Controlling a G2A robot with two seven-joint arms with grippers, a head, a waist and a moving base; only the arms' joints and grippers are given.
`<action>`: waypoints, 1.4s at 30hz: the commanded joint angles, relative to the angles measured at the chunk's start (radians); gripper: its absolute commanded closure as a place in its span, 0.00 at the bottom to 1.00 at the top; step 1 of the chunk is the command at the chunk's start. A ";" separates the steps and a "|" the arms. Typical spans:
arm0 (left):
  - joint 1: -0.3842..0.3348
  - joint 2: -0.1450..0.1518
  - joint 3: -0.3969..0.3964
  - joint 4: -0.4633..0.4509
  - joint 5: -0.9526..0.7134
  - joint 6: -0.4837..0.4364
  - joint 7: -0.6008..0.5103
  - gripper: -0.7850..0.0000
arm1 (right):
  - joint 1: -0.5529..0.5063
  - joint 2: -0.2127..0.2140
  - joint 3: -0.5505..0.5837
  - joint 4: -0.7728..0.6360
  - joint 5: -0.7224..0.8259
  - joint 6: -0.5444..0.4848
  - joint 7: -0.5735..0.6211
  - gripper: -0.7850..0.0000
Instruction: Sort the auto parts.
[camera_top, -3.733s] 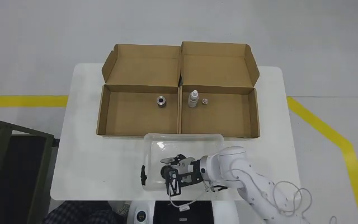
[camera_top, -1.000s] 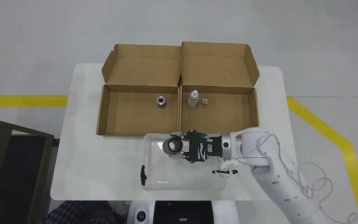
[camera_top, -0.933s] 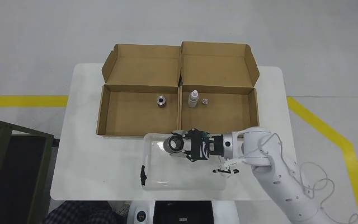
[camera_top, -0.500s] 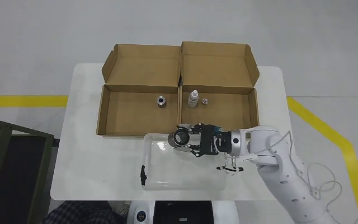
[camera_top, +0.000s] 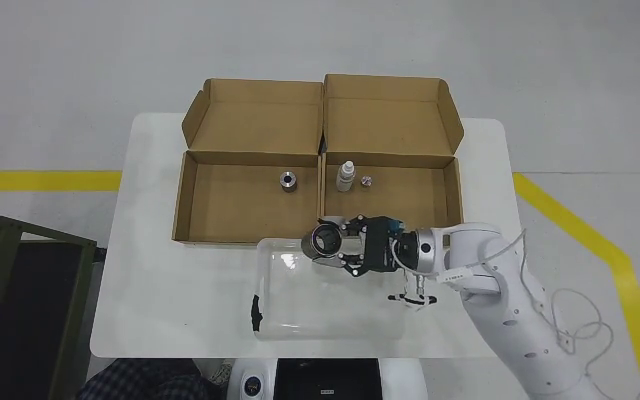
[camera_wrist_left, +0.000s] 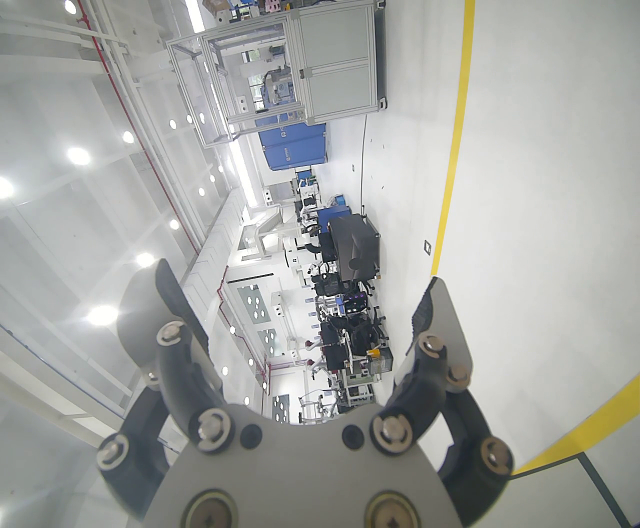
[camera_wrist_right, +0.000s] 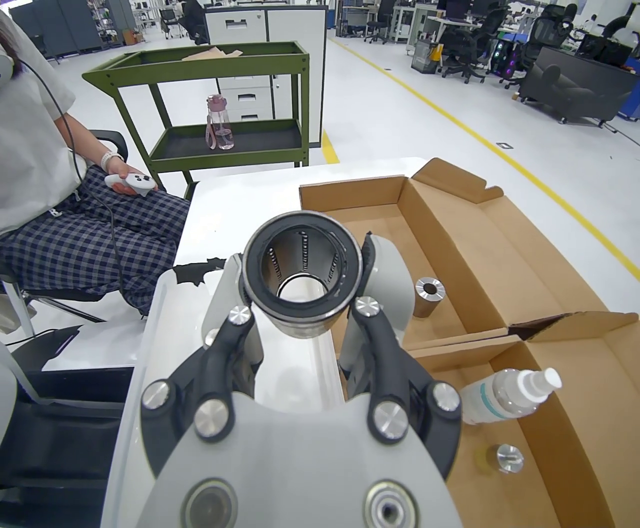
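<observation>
My right gripper (camera_top: 327, 241) (camera_wrist_right: 302, 285) is shut on a hollow metal bearing sleeve (camera_wrist_right: 301, 274) (camera_top: 324, 240), held above the far rim of the clear plastic tray (camera_top: 290, 318), close to the near wall of the cardboard boxes. The left box (camera_top: 247, 202) holds a small metal bushing (camera_top: 288, 181) (camera_wrist_right: 429, 297). In the right box (camera_top: 390, 203) lie a white spray bottle (camera_top: 345, 176) (camera_wrist_right: 505, 397) and a small round metal part (camera_top: 367, 181) (camera_wrist_right: 509, 458). A black part (camera_top: 256, 311) lies at the tray's left edge. My left gripper (camera_wrist_left: 300, 310) is open, pointing out into the room.
The two open cardboard boxes stand side by side at the back of the white table (camera_top: 150, 260), their lids (camera_top: 320, 115) folded up behind. A green cart (camera_wrist_right: 210, 120) stands beyond the table's left side, and a person sits at the table's front edge, toward its left end.
My right gripper lifted the bearing sleeve out of the tray and carried it toward the boxes, shifting slightly right and farther back in the last second.
</observation>
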 joint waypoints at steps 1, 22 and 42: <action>0.000 0.000 0.000 0.000 0.000 0.000 0.000 0.00 | 0.002 0.000 -0.003 0.001 0.001 0.002 -0.002 1.00; 0.000 0.000 0.000 0.000 0.000 0.000 0.000 0.00 | 0.104 -0.020 -0.110 0.078 -0.014 0.161 0.055 1.00; 0.000 0.000 0.000 0.000 0.000 0.000 0.000 0.00 | 0.370 -0.118 -0.365 0.312 0.018 0.410 0.190 1.00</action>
